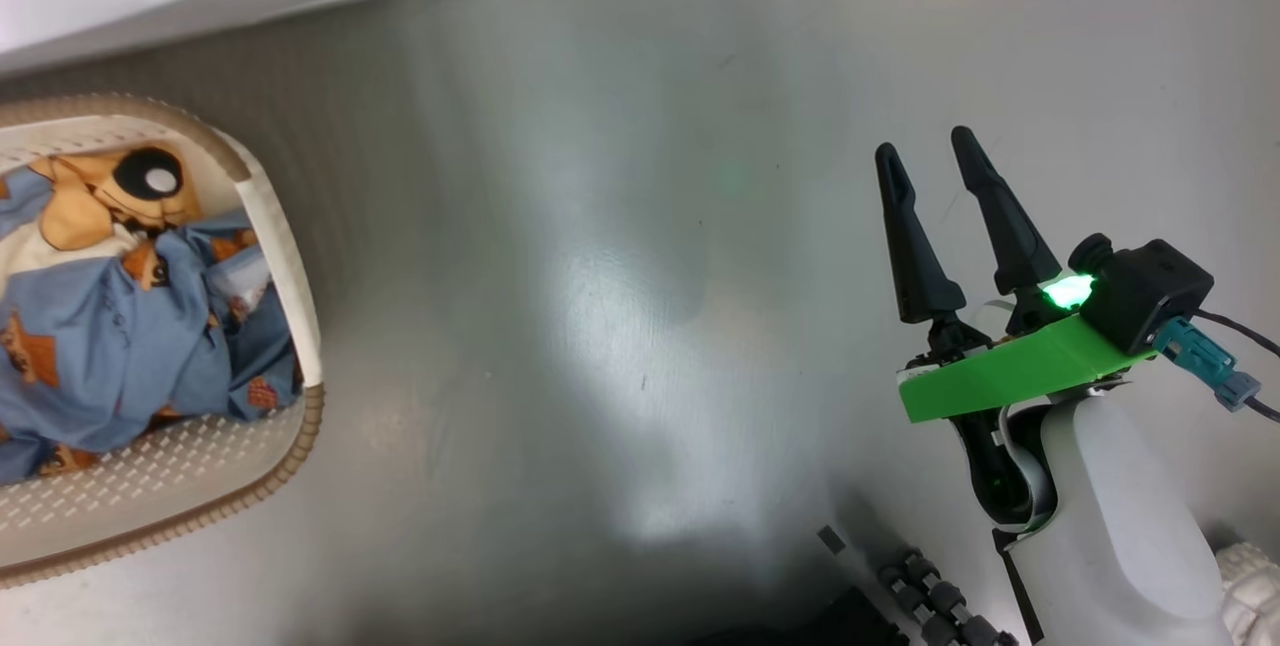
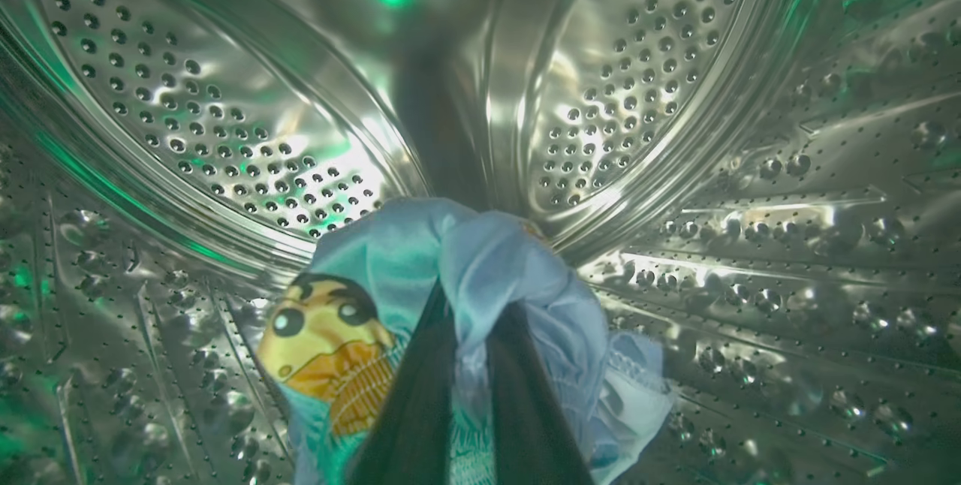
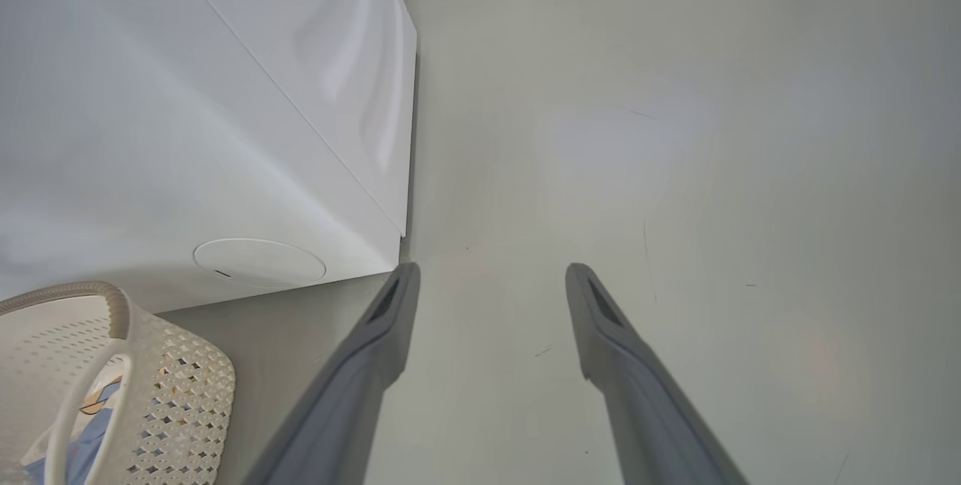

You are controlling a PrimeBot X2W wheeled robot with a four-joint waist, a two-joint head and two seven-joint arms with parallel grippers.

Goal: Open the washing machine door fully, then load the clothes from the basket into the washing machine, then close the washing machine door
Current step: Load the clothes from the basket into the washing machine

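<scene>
Your left gripper [image 2: 474,301] sat deep inside the perforated steel drum [image 2: 225,117]. Its jaws were pinched narrow on a light blue garment [image 2: 420,245] with a cartoon face, held well in, likely so it would drop clear of the opening. Your right gripper [image 1: 925,143] hung over bare floor [image 1: 620,276], jaws wide, holding nothing, parked out of the way. More clothes [image 1: 110,326] lay in the basket [image 1: 290,256] beside the washing machine [image 3: 188,132].

Shiny perf. steel drum [image 2: 225,117]; cloth clothes [image 2: 488,260]; plastic basket [image 1: 290,266]
</scene>
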